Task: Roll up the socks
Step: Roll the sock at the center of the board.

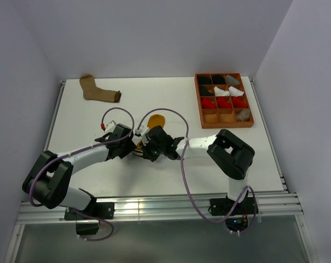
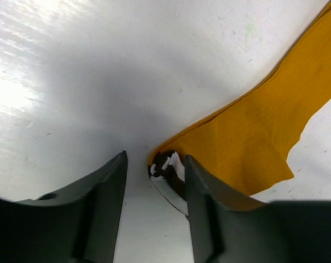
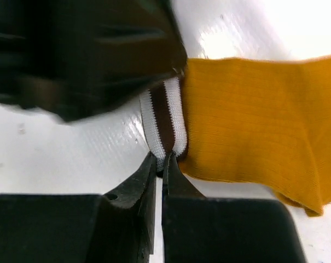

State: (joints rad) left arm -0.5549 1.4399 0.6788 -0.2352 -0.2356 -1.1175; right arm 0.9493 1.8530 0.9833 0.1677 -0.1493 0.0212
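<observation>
Looking down from above, we see both arms reaching to the middle of the white table [image 1: 154,93], where a mustard-yellow knitted ankle sock [image 1: 154,119] lies flat, partly hidden under the two wrists. On the right wrist view we find the right gripper [image 3: 158,159] pinched tight on the sock's cuff [image 3: 164,118], a band striped white, dark brown and white, so that its jaws meet on the fabric with almost no gap. The left gripper [image 2: 155,159] stands partly open: its fingers [image 2: 113,181] are apart, with the cuff's edge [image 2: 168,167] between them, close against the right-hand finger, and we cannot tell whether it touches. The yellow foot [image 2: 253,137] runs away from it across the table. At the back left we see a tan sock with a dark cuff [image 1: 97,90] lying flat, well apart from the arms. At the back right sits a brown wooden compartment tray [image 1: 198,101] holding rolled bundles, black [image 1: 210,79], white [image 1: 228,92], red [image 1: 224,102] and grey [image 1: 243,114].
</observation>
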